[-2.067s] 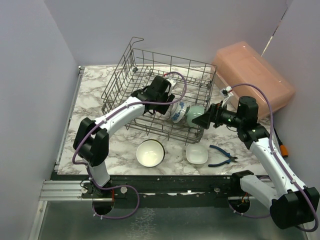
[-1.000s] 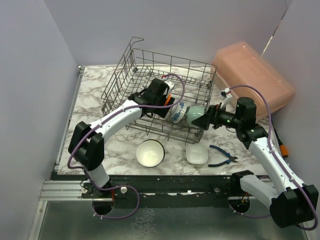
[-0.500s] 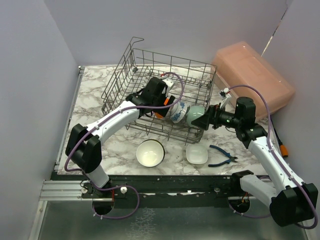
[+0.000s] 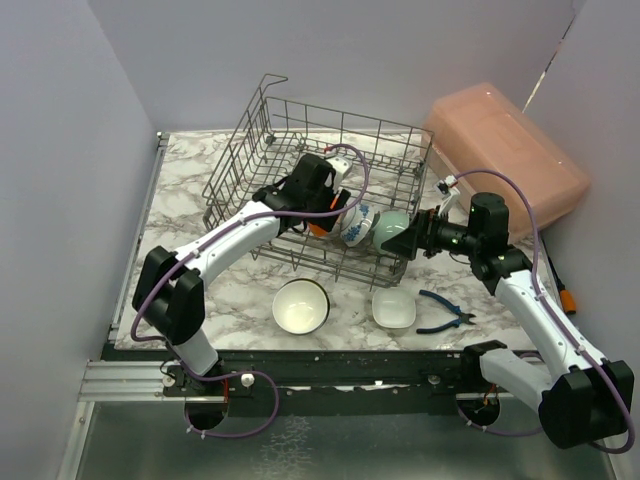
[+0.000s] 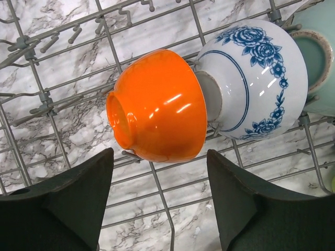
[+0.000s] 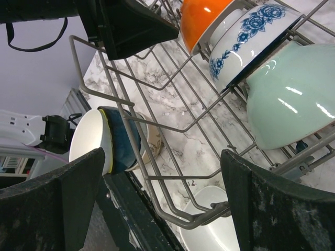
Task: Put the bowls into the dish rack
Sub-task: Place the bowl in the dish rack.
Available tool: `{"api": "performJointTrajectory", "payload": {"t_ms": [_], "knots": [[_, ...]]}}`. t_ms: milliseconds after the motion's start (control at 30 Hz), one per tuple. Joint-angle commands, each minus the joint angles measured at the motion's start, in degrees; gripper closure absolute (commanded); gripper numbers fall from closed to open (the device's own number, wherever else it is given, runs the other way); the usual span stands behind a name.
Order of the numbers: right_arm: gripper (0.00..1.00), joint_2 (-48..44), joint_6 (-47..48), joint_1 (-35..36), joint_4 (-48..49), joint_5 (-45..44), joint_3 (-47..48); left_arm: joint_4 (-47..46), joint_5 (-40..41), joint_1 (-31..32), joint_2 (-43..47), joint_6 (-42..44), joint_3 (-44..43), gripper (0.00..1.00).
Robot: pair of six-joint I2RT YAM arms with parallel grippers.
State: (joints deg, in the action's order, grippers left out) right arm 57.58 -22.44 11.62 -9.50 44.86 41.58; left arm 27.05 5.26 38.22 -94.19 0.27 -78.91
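Note:
The grey wire dish rack [image 4: 345,113] holds three bowls on edge in a row: orange [image 4: 317,228], blue-patterned white [image 4: 356,222] and mint green [image 4: 392,225]. My left gripper [image 4: 322,208] is inside the rack, open and empty, just above the orange bowl [image 5: 157,104], which leans against the blue-patterned bowl [image 5: 256,81]. My right gripper [image 4: 397,242] is open and empty at the rack's near right corner beside the mint bowl [image 6: 290,99]. A nested stack, white inside with dark teal [image 6: 123,141] around it [image 4: 301,305], and a small white bowl [image 4: 393,308] sit on the table in front.
A pink translucent box [image 4: 505,150] lies at the back right. Blue-handled pliers [image 4: 445,310] lie right of the small white bowl. The rack's front wires [image 6: 204,222] cross between my right fingers. Grey walls close in the marble table [image 4: 190,200].
My left gripper opened a little more and rose slightly from the orange bowl in the rack beside the blue-patterned bowl; the bowl now rests free. My right gripper stayed in place beside the rack.

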Motion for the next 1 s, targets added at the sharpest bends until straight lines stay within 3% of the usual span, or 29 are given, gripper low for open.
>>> {"api": "performJointTrajectory", "payload": {"t_ms": [0,467,700,967], "knots": [[0.04,0.16,0.66,-0.19,0.80,1.28,-1.08,-0.68,-2.68,-0.23,-2.03,-0.09,-0.89,0.28],[0.04,0.35,0.55,-0.19,1.11,1.72,-1.08,-0.53,-0.61,-0.18,-6.62,-0.08,-2.14,0.20],[0.04,0.16,0.55,-0.19,0.79,1.89,-1.18,-0.66,3.21,-0.56,-6.83,-1.55,-2.32,0.24],[0.04,-0.87,0.85,-0.19,-0.42,0.93,-0.90,-1.31,1.48,-2.47,-6.61,-4.26,-2.38,0.35]]}}
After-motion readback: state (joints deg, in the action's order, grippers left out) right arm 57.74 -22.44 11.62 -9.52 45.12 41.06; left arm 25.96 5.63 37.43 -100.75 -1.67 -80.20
